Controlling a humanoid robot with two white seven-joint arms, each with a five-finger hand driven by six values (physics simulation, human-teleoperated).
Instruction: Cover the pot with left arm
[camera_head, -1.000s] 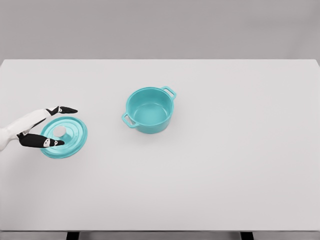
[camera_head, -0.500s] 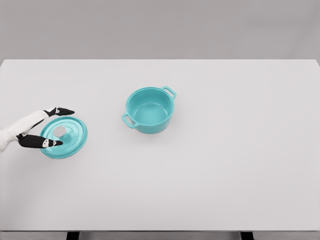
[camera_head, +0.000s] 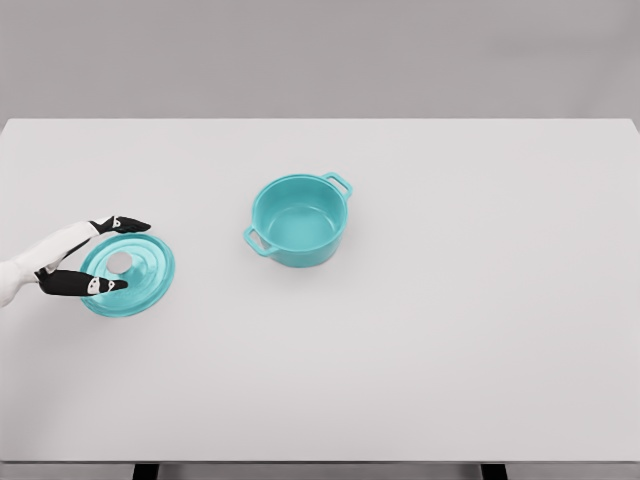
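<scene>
Two dark fingertips (camera_head: 110, 285) of the left hand (camera_head: 75, 255), spread apart, flank the round teal lid (camera_head: 130, 275); close squarely on its pale knob (camera_head: 120, 262) before carrying it to the open teal two-handled pot (camera_head: 298, 220).

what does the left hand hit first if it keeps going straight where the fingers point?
The left hand points right, fingers spread over the teal lid. Its knob comes first, if the hand is low enough; height is unclear. The pot sits farther right and up, apart.
</scene>
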